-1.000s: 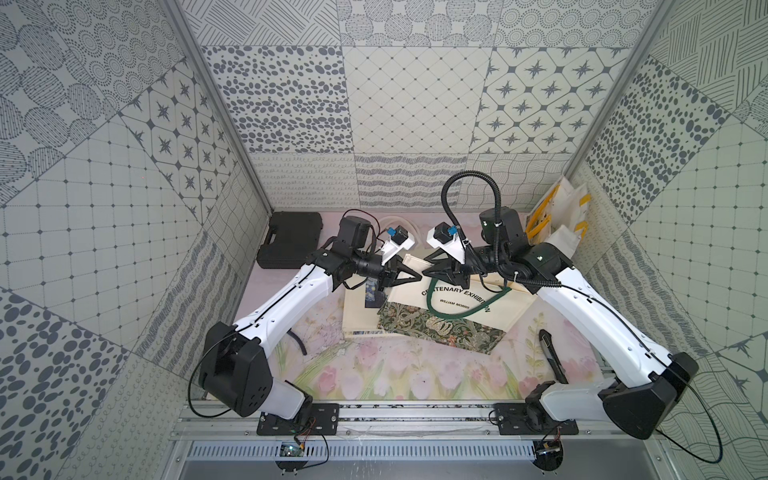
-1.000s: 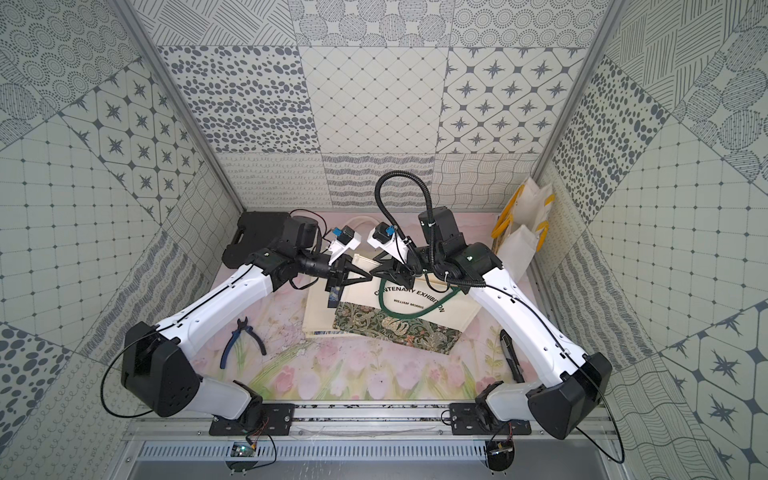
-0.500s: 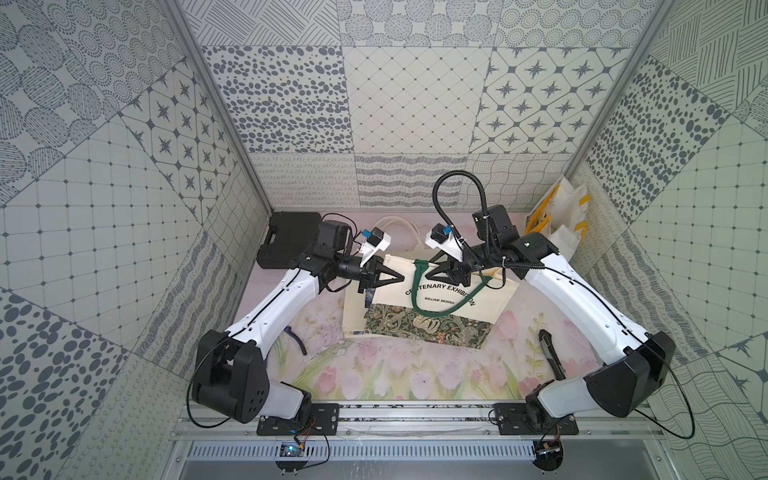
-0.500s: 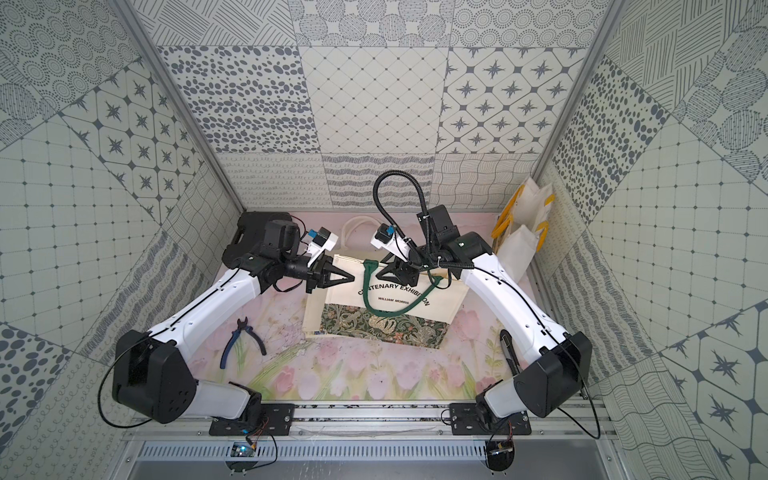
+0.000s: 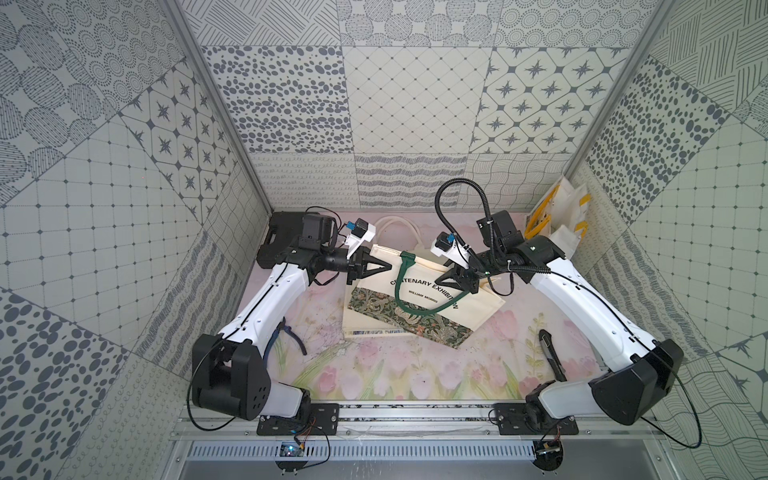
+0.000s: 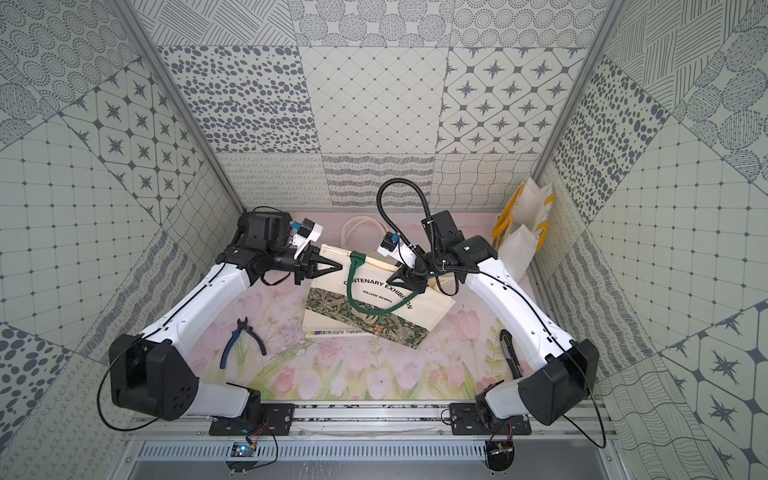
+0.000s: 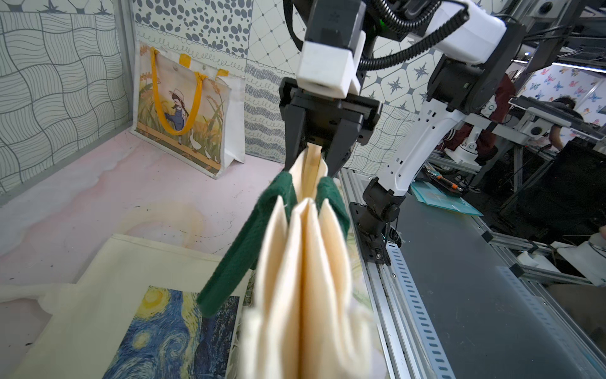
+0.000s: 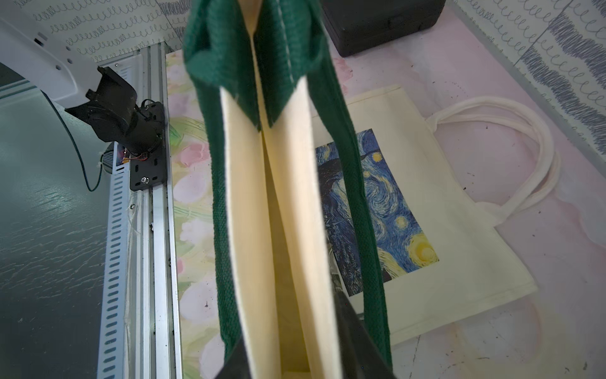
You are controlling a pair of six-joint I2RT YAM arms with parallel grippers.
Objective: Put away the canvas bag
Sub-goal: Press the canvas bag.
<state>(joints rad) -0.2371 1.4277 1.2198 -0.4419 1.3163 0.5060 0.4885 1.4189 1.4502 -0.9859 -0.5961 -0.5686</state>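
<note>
The canvas bag (image 5: 419,301) (image 6: 374,301) is cream with green handles and a floral band, and its top edge is lifted and stretched between both grippers. My left gripper (image 5: 388,266) (image 6: 340,266) is shut on its left top corner, its jaws hidden behind folded cloth (image 7: 305,295) in the left wrist view. My right gripper (image 5: 442,279) (image 6: 391,277) (image 7: 308,157) is shut on the right top edge. In the right wrist view the bag's cream walls (image 8: 288,229) run between the dark fingers (image 8: 355,344), with the green handles (image 8: 359,197) hanging at the sides.
A cream tote with a starry-night print (image 7: 98,295) (image 8: 459,246) lies flat under the held bag. A yellow-handled bag (image 5: 557,216) (image 6: 523,224) stands in the back right corner, a black case (image 5: 278,232) at back left. Pliers (image 6: 241,340) and a black tool (image 6: 509,353) lie on the mat.
Both arms have shifted and drawn the bag's top edge out between them, so its printed face hangs toward the front. The right jaws have narrowed a little.
</note>
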